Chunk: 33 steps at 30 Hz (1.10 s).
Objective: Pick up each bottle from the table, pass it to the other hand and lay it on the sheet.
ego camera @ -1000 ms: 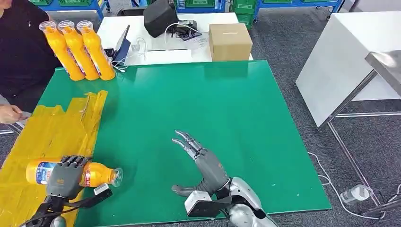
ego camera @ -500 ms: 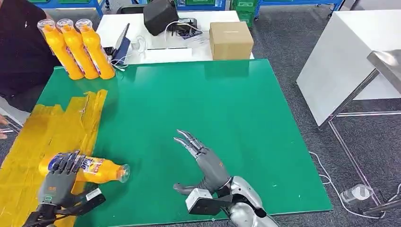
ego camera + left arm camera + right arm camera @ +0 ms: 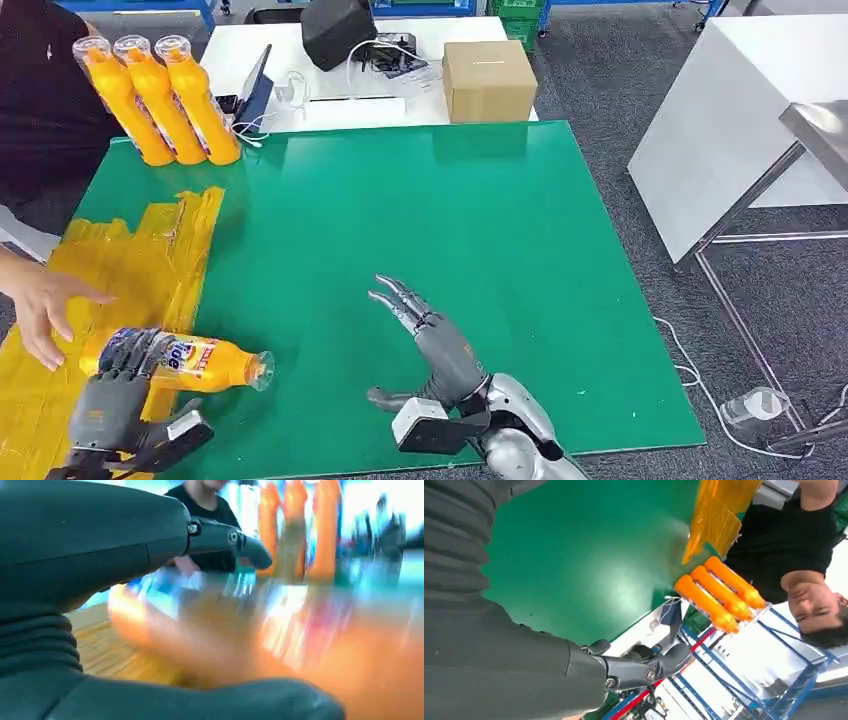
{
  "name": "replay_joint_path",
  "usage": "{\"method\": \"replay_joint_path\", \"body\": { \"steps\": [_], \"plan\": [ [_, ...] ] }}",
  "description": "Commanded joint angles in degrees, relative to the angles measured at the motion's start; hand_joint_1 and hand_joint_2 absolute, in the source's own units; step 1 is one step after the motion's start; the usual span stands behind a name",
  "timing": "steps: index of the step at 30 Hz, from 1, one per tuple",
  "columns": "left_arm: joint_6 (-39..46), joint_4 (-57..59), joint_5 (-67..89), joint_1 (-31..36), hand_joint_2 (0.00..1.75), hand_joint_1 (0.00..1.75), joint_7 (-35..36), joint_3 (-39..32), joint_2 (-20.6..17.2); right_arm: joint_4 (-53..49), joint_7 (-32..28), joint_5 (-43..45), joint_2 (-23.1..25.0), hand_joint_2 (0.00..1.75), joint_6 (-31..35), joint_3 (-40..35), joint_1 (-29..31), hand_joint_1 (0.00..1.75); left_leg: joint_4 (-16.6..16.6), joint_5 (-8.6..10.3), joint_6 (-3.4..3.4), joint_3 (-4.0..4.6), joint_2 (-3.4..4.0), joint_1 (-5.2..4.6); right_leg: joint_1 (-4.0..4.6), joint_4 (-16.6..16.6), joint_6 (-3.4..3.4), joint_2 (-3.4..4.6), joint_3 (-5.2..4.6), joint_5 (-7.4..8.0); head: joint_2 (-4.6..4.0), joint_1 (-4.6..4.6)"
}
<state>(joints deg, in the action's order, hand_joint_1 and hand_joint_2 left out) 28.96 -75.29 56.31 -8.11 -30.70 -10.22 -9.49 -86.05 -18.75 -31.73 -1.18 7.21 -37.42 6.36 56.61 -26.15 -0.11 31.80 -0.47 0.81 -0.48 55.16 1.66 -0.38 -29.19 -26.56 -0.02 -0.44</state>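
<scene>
Bottle laid at the sheet's edge, left hand lifting off it

Bottle [image 3: 185,360] lies on its side, its base end on the yellow sheet [image 3: 120,270] and its capped neck out over the green bench [image 3: 480,230]. My left hand [image 3: 110,385] is lifting away from the base end, its fingers [image 3: 135,348] open. I judge the bottle full, fairly heavy, smooth and apt to roll, so the labelled middle is the place to take it. A person's hand [image 3: 45,305] reaches over the sheet just beside it. My right hand [image 3: 435,345] hovers over mid-bench, fingers spread, holding nothing. Three more bottles [image 3: 155,100] stand together at the far left corner.
</scene>
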Motion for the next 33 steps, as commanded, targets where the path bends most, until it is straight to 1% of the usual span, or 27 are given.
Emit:
{"method": "replay_joint_path", "body": {
  "steps": [1,2,3,4,5,6,7,8,9,10,11,12,13,14,15,16,17,18,19,20,21,22,23,24,31,33],
  "plan": [
    [-8.69,-17.90,-25.82,1.07,0.00,0.00,-9.30,-6.40,11.37,0.73,0.35,-10.00,2.36,1.75,7.39,1.67,-2.16,0.00,0.02,-0.02,0.05,0.05,-0.02,0.00,0.01,-0.03,0.00,-0.03,0.01,-0.01,0.00,0.00],
    [-13.22,-22.16,-34.51,1.66,0.00,0.00,-9.30,-6.82,13.11,0.56,0.38,-9.53,3.38,0.00,6.83,1.82,-2.92,0.00,0.02,-0.05,0.06,0.02,0.05,0.00,0.02,-0.04,-0.01,0.03,0.05,-0.02,0.00,0.00],
    [-18.33,-25.03,-37.58,2.04,0.00,0.00,-8.72,-6.41,14.03,0.80,0.74,-13.31,4.18,0.00,9.73,2.04,-3.46,0.00,0.08,-0.04,0.04,0.13,-0.01,0.01,0.03,0.02,-0.01,-0.02,-0.03,-0.02,0.00,0.00],
    [-22.99,-29.25,-42.63,1.92,0.00,0.00,-8.91,-5.59,15.75,1.08,0.53,-13.60,5.26,0.00,10.66,2.43,-4.21,0.00,0.17,-0.07,0.06,0.20,-0.12,0.04,0.05,0.07,-0.02,-0.13,-0.05,-0.06,0.00,-0.02],
    [-26.37,-32.48,-46.40,0.93,0.00,0.00,-9.30,-4.33,17.10,0.78,-1.89,-10.34,6.27,0.00,11.55,3.33,-5.10,0.00,0.15,-0.04,0.04,0.22,-0.11,0.05,0.06,0.05,-0.02,-0.12,-0.11,-0.03,0.00,0.00],
    [-29.43,-34.97,-49.29,-0.82,0.00,0.00,-9.30,-2.47,18.28,0.10,-4.36,-8.60,7.63,0.00,14.32,4.83,-6.34,0.00,0.18,-0.04,0.04,0.28,-0.19,0.05,0.06,0.05,-0.01,-0.20,-0.15,-0.05,0.00,0.00],
    [-30.51,-41.19,-50.77,-2.47,0.00,0.00,-9.30,0.64,19.02,-0.88,-7.15,-7.20,8.69,0.00,16.96,5.63,-7.47,0.00,0.17,-0.06,0.05,0.24,-0.16,0.04,0.05,0.05,-0.02,-0.18,-0.11,-0.07,0.00,-0.02],
    [-27.10,-45.96,-49.50,-5.76,0.00,0.00,-9.30,7.10,18.68,-2.75,-10.69,-3.61,9.08,0.00,17.39,5.41,-8.48,0.00,0.17,-0.10,0.05,0.19,-0.06,0.02,0.03,0.06,-0.01,-0.07,-0.10,-0.08,0.00,-0.02],
    [-27.34,-46.38,-50.21,-6.69,0.00,0.00,-9.30,9.06,18.36,-3.40,-11.47,-2.57,9.19,0.00,17.43,5.50,-8.96,0.00,0.20,-0.09,0.03,0.29,-0.02,0.08,0.08,0.05,0.00,-0.04,-0.18,-0.04,0.00,-0.02],
    [-26.23,-47.58,-48.54,-8.05,0.00,0.00,-9.30,11.13,19.24,-4.32,-11.46,-2.58,9.01,0.00,17.57,5.41,-9.61,0.00,0.16,-0.07,0.04,0.28,-0.03,0.03,0.03,0.05,0.01,-0.04,-0.19,-0.04,0.00,-0.02],
    [-26.23,-47.58,-48.54,-8.05,0.00,0.00,-9.30,11.13,19.24,-4.32,-11.46,-2.58,9.01,0.00,17.57,5.41,-9.61,0.00,0.19,-0.15,0.09,0.22,-0.03,-0.02,-0.01,0.08,0.03,-0.05,-0.12,-0.13,0.00,-0.04],
    [-25.68,-48.80,-49.66,-7.87,0.00,0.00,-9.30,13.42,17.82,-5.33,-13.22,0.46,8.98,0.00,16.41,5.24,-10.05,0.00,0.21,-0.21,0.11,0.16,-0.02,-0.01,0.01,0.06,0.03,-0.04,-0.05,-0.16,0.00,0.02],
    [-22.99,-48.47,-49.45,-8.68,0.00,0.00,-9.30,15.91,17.20,-6.06,-15.85,5.02,9.64,0.00,14.92,5.87,-10.64,0.00,0.11,-0.19,0.08,0.08,0.12,0.01,0.03,-0.03,0.01,0.10,-0.05,-0.09,0.00,-0.07],
    [-22.99,-48.47,-49.45,-8.68,0.00,0.00,-9.30,15.91,17.20,-6.06,-15.85,5.02,9.64,0.00,14.92,5.87,-10.64,0.00,0.07,-0.14,0.08,0.11,0.13,-0.06,-0.05,0.00,0.01,0.08,-0.10,-0.07,0.00,-0.02],
    [-20.09,-47.90,-48.29,-9.32,0.00,0.00,-9.30,19.22,16.92,-6.40,-16.42,5.40,10.40,0.00,14.50,6.22,-11.30,0.00,0.10,-0.13,0.06,0.21,0.10,-0.02,-0.02,0.01,0.00,0.02,-0.16,-0.05,0.00,0.00],
    [-24.04,-45.96,-52.68,-10.10,0.00,0.00,-9.30,21.02,17.57,-6.60,-17.48,6.86,10.89,0.00,13.63,5.90,-11.52,0.00,0.11,-0.15,0.07,0.17,0.11,-0.01,0.00,0.00,-0.02,0.02,-0.14,-0.06,0.00,0.00],
    [-28.27,-40.27,-54.95,-11.45,0.00,0.00,-9.30,23.13,20.47,-5.81,-18.54,9.06,11.06,0.00,11.62,4.76,-11.51,0.00,0.07,-0.10,0.06,0.21,0.09,-0.04,-0.05,0.01,-0.02,0.00,-0.21,-0.04,0.00,-0.02],
    [-29.61,-37.17,-54.63,-11.29,0.00,0.00,-9.30,24.99,22.69,-3.91,-18.71,9.43,11.35,0.00,11.46,3.56,-10.81,0.00,-0.04,-0.08,0.06,0.10,0.13,-0.07,-0.08,-0.09,-0.01,0.05,-0.14,-0.01,0.00,-0.02],
    [-29.46,-33.35,-56.11,-10.70,0.00,0.00,-9.30,27.47,23.47,-1.15,-18.93,8.86,11.48,0.00,11.42,1.60,-9.76,0.00,-0.07,-0.10,0.08,0.01,0.12,-0.07,-0.08,-0.13,-0.03,0.03,-0.03,-0.02,0.00,-0.04],
    [-26.60,-30.38,-54.42,-10.04,0.00,0.00,-9.30,28.68,23.57,1.94,-18.96,6.61,12.19,0.00,14.29,0.41,-9.17,0.00,-0.11,-0.06,0.09,-0.01,0.09,-0.08,-0.11,-0.18,0.00,0.01,0.00,0.01,0.00,-0.07],
    [-23.51,-29.80,-53.30,-9.30,0.00,0.00,-9.30,30.47,22.25,2.81,-19.82,8.00,12.46,0.00,15.34,0.18,-9.29,0.00,-0.09,-0.06,0.11,-0.01,0.05,-0.10,-0.13,-0.18,0.01,-0.03,0.03,0.00,0.00,-0.04],
    [-19.34,-29.21,-52.03,-8.28,0.00,0.00,-9.30,33.35,19.74,2.78,-21.25,11.76,12.30,0.00,15.97,0.85,-9.65,0.00,-0.15,-0.03,0.09,-0.05,0.09,-0.04,-0.08,-0.25,0.00,0.01,0.03,0.05,0.00,-0.02],
    [-19.55,-27.81,-53.12,-7.26,0.00,0.00,-9.30,34.62,18.57,3.08,-20.81,11.15,12.12,0.00,15.95,0.69,-8.59,0.00,-0.16,-0.03,0.09,-0.03,0.08,-0.11,-0.14,-0.20,0.01,0.01,0.00,0.02,0.00,-0.04],
    [-20.64,-25.61,-53.02,-6.70,0.00,0.00,-9.30,35.19,18.26,3.69,-20.07,10.22,12.02,0.00,15.17,0.02,-7.80,0.00,-0.14,-0.04,0.10,-0.03,0.08,-0.13,-0.14,-0.19,0.00,0.02,0.03,0.02,0.00,0.04],
    [-20.64,-25.61,-53.02,-6.70,0.00,0.00,-9.30,35.19,18.26,3.69,-20.07,10.22,12.02,0.00,15.17,0.02,-7.80,0.00,-0.12,-0.09,0.04,-0.07,0.22,-0.13,-0.12,-0.15,-0.03,0.15,0.03,0.02,0.00,-0.02],
    [-20.64,-25.61,-53.02,-6.70,0.00,0.00,-9.30,35.19,18.26,3.69,-20.07,10.22,12.02,0.00,15.17,0.02,-7.80,0.00,-0.08,-0.08,0.04,-0.02,0.16,-0.12,-0.12,-0.13,-0.01,0.08,0.01,0.01,0.00,0.00]
  ]
}}
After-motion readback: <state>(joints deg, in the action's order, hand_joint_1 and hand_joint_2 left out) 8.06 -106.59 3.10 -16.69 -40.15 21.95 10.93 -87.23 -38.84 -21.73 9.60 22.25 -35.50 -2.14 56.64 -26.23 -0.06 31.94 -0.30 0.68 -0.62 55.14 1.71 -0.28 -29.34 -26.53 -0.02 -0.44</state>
